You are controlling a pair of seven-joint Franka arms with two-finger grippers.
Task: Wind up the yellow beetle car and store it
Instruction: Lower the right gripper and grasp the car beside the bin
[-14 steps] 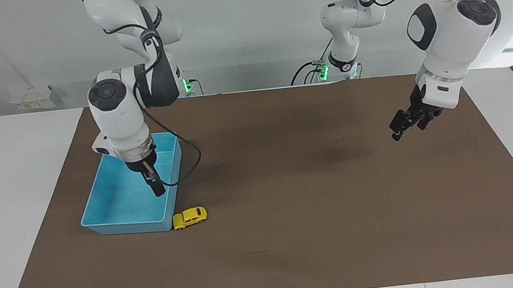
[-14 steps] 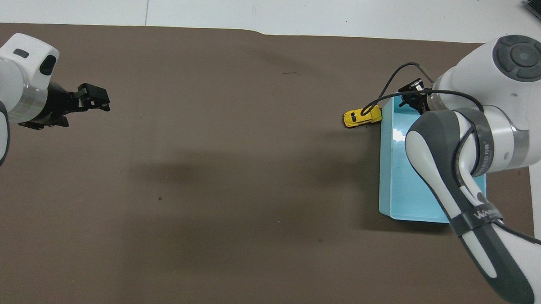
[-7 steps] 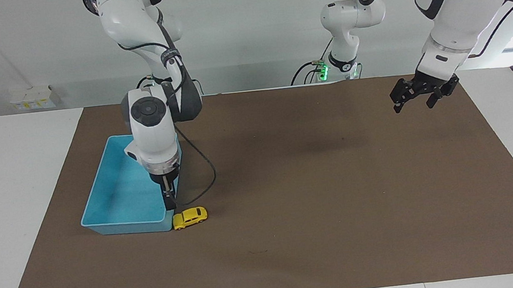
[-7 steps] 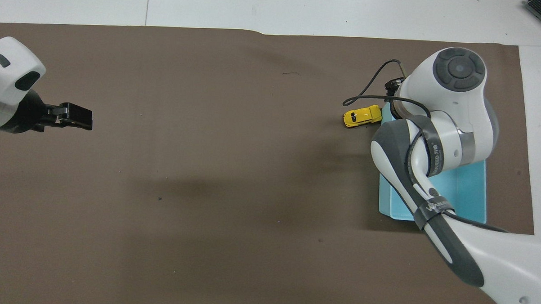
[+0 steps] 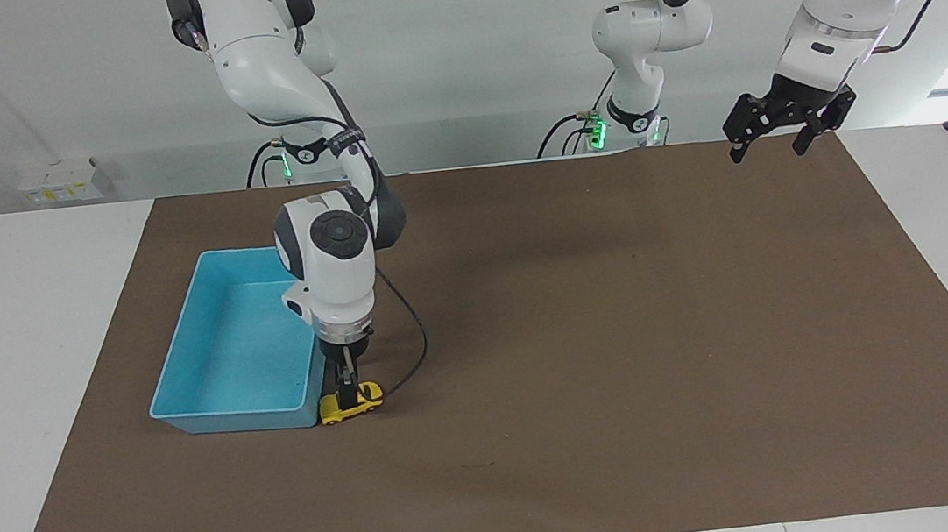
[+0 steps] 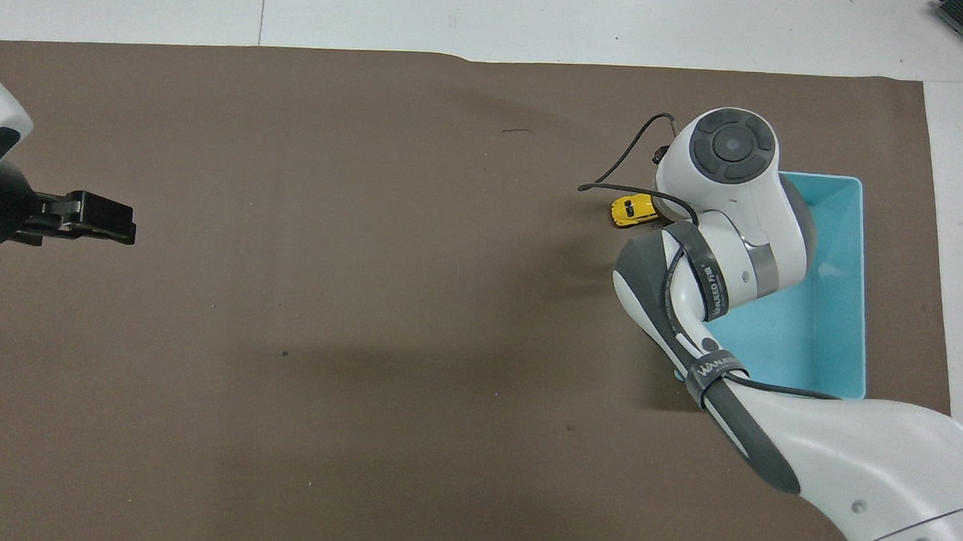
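The yellow beetle car (image 5: 351, 402) sits on the brown mat (image 5: 624, 356) at the lower left of the facing view, its rear just beside the corner of the blue bin (image 5: 229, 412), outside it. The bin shows nothing inside. So storing is not done, and nothing shows the car has been wound up.

The right claw (image 5: 350, 391) is down over the car's roof, tilted a little off straight down, fingers spread and reaching around the body; they have not pinched it. By my reading this is the start of the first grasp, with the whole job left: grip the car, wind it, then put it in the bin.

The left claw (image 5: 780, 121) hangs high at the upper right of the facing view, fingers wide and holding nothing, waiting over the mat's edge.
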